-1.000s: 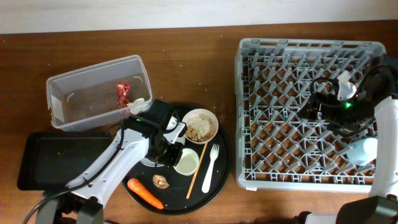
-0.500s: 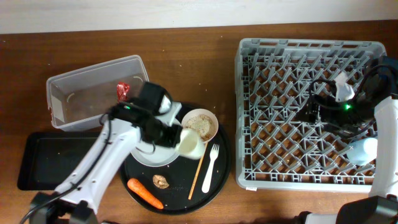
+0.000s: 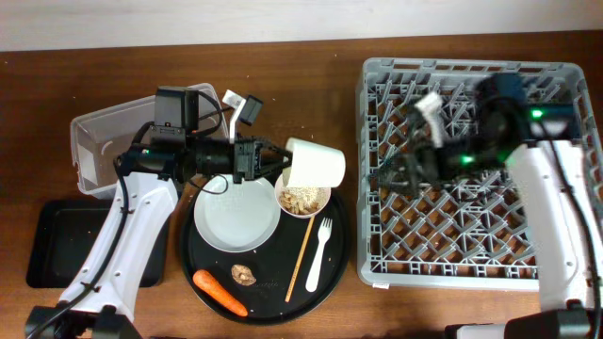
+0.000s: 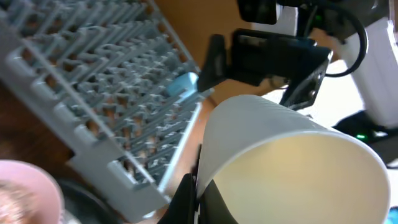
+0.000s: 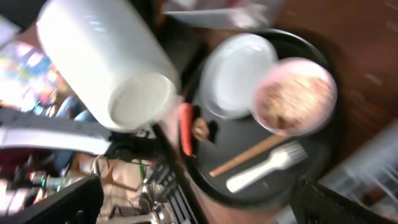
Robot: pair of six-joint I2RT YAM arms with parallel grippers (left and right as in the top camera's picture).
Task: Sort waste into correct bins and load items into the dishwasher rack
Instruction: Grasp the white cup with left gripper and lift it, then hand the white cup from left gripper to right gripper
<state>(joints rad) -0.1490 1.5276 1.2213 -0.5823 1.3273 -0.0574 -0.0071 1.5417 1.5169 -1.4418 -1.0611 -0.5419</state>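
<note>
You've got left gripper (image 3: 280, 162) pinching rim of small white cup (image 3: 316, 167), centre frame, held on its side above pink bowl (image 3: 302, 198). Long axis runs left-right, base toward dishwasher rack (image 3: 471, 273). Right gripper (image 3: 388, 176) spread wide, empty, just right of cup, so right arm is nearer rack.

Before me spreads a brown wooden table (image 3: 301, 104), dotted with pale specks; a big round black tray (image 3: 268, 303) lies flat on it, left of centre, toward the near edge; a pale wall strip (image 3: 283, 19) borders the far side.
</note>
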